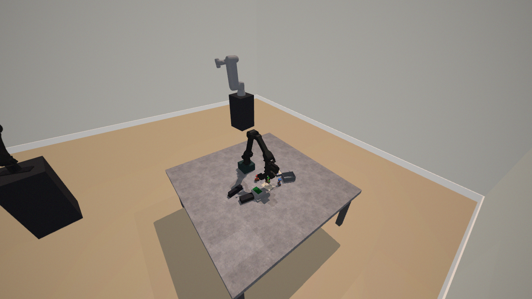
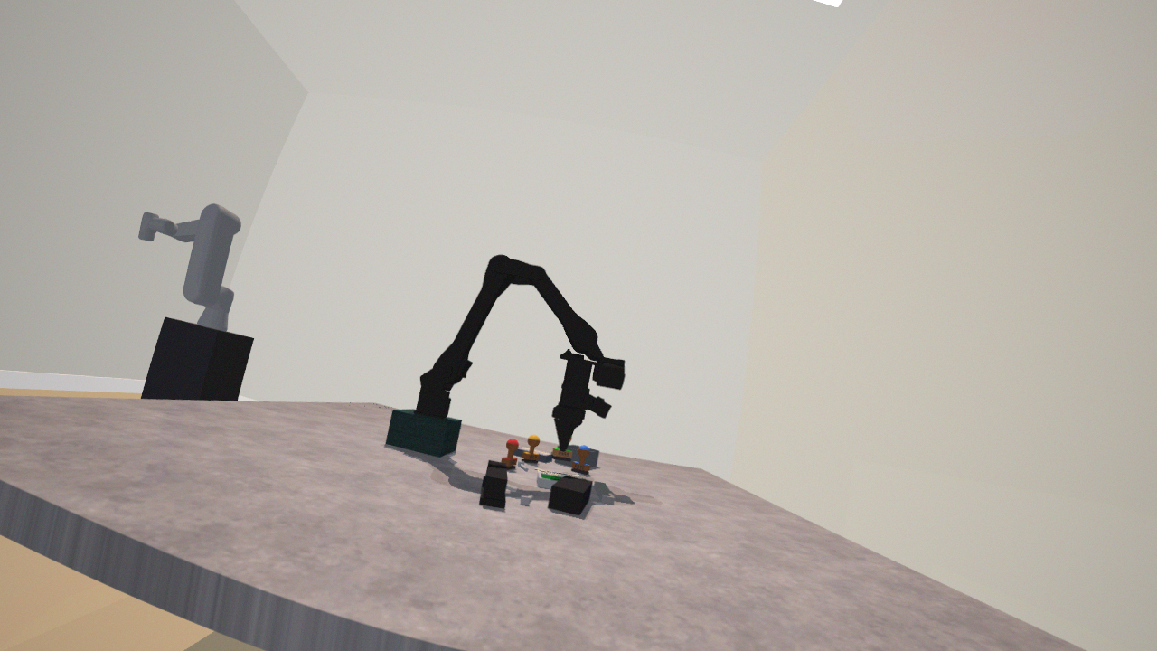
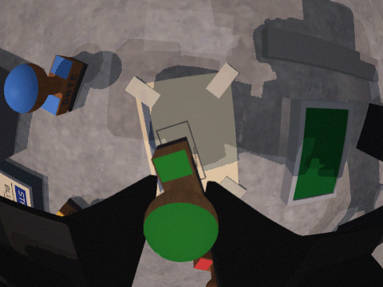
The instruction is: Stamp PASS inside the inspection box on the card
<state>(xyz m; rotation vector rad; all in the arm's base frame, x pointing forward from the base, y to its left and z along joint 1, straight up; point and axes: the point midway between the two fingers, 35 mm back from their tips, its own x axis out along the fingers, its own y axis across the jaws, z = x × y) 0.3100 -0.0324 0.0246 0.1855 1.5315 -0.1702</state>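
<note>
My gripper (image 1: 268, 175) (image 2: 563, 448) (image 3: 181, 186) points down and is shut on the PASS stamp (image 2: 562, 454) (image 3: 180, 231), which has a green round knob and a wooden base with a green top patch. In the wrist view the stamp's base overlaps the lower left of the outlined inspection box (image 3: 172, 126) on the cream card (image 3: 207, 108), whose visible corners are taped down. The gap between base and card is hard to judge. The base hides part of the box and its own rubber face. The green ink pad (image 1: 257, 190) (image 2: 551, 476) (image 3: 323, 135) lies right of the card in the wrist view.
The blue DATE stamp (image 1: 279, 180) (image 2: 583, 449) (image 3: 21, 88) stands left of the card in the wrist view. A red stamp (image 1: 256, 177) (image 2: 512, 444) and a yellow stamp (image 2: 532, 439) stand nearby. A grey tray (image 1: 288, 176) and two black blocks (image 1: 235, 190) (image 1: 246, 197) flank the work area.
</note>
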